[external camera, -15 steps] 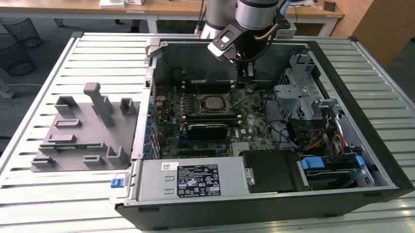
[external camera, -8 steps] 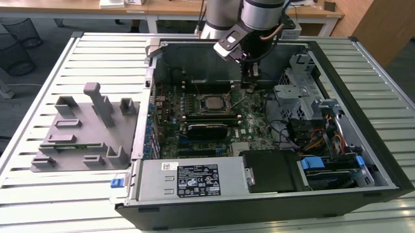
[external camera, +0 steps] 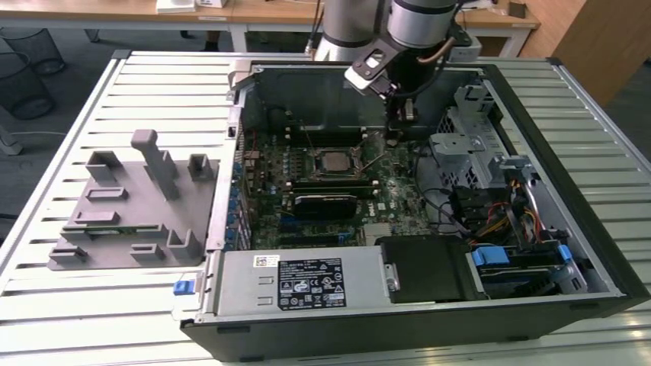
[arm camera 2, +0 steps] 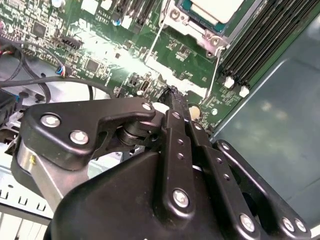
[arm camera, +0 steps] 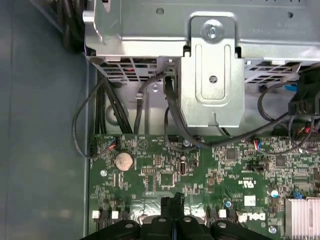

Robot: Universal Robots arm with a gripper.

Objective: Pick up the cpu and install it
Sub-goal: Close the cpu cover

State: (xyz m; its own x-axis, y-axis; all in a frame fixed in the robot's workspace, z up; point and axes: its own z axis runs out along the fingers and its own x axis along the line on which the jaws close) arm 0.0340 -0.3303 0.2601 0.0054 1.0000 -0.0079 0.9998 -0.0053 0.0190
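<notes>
The cpu (external camera: 334, 161) is a silver-grey square lying flat in the socket in the middle of the green motherboard (external camera: 392, 198), inside the open computer case. In the second wrist view the cpu (arm camera 2: 212, 7) shows as a pale corner with thin wire levers (arm camera 2: 216, 65) beside it. My gripper (external camera: 398, 131) hangs over the board to the exterior view's right of the cpu and a little behind it. Its black fingers are shut tip to tip with nothing between them, as both wrist views show (arm camera 2: 171, 94) (arm camera: 173, 201).
A metal drive cage (arm camera: 212, 75) and black cables (arm camera: 172, 115) stand close to the gripper. The power supply (external camera: 305, 282) fills the case's near side. On the slatted table (external camera: 61, 320) at the exterior view's left lies a grey holder tray (external camera: 133, 206) with a green-edged stick (external camera: 102, 221).
</notes>
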